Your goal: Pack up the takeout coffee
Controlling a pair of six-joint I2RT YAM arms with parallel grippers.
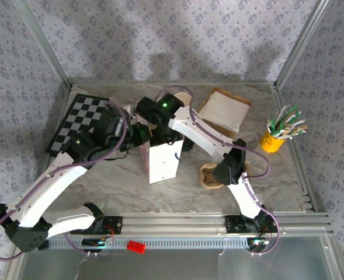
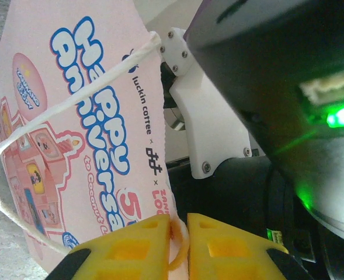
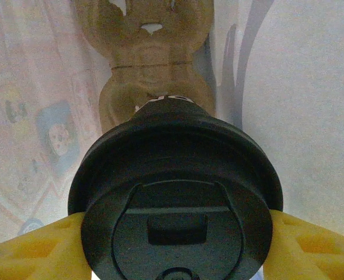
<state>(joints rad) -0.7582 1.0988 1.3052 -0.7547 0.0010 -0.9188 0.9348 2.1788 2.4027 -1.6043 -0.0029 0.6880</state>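
**Top external.**
- Item 1: pink-and-white printed paper takeout bag (image 1: pixel 162 163), standing upright at mid-worktop (image 1: pixel 183 195). Its long axis is vertical and its mouth faces up.
- My left hand (image 1: pixel 134 137) is at the bag's upper left edge, and my right hand (image 1: pixel 159 129) is over the mouth.
- Item 2: brown moulded-pulp cup carrier (image 1: pixel 209 175), lying just right of the bag.
- Also listed: a flat white paper bag (image 1: pixel 223 111), a yellow cup of stirrers (image 1: pixel 272 142) and a black-and-white chequered mat (image 1: pixel 81 119).

**Left wrist.**
- The left hand (image 2: pixel 179 224) is clenched on the bag's top edge, beside the white cord handle (image 2: pixel 55 102).
- The printed face (image 2: pixel 72 116) stands to the left.

**Right wrist.**
- Item 3: black-lidded takeout coffee cup (image 3: pixel 177 192), grasped at the lid rim by the right hand (image 3: pixel 177 233), one yellow finger on each side.
- The cup's lid faces the camera and its base points down. I judge its long axis vertical, in line with the bag's.
- Below the cup are the pale inner walls of the bag and a brown pulp shape (image 3: pixel 145 64), apparently a carrier at the bottom.

**Handling note (my judgement).** The cup is being lowered into the bag.
- Hold the mouth wide with the left hand.
- Lower the cup straight down without tilting it.
- Centre it over a carrier well.
- Release only once it is seated.
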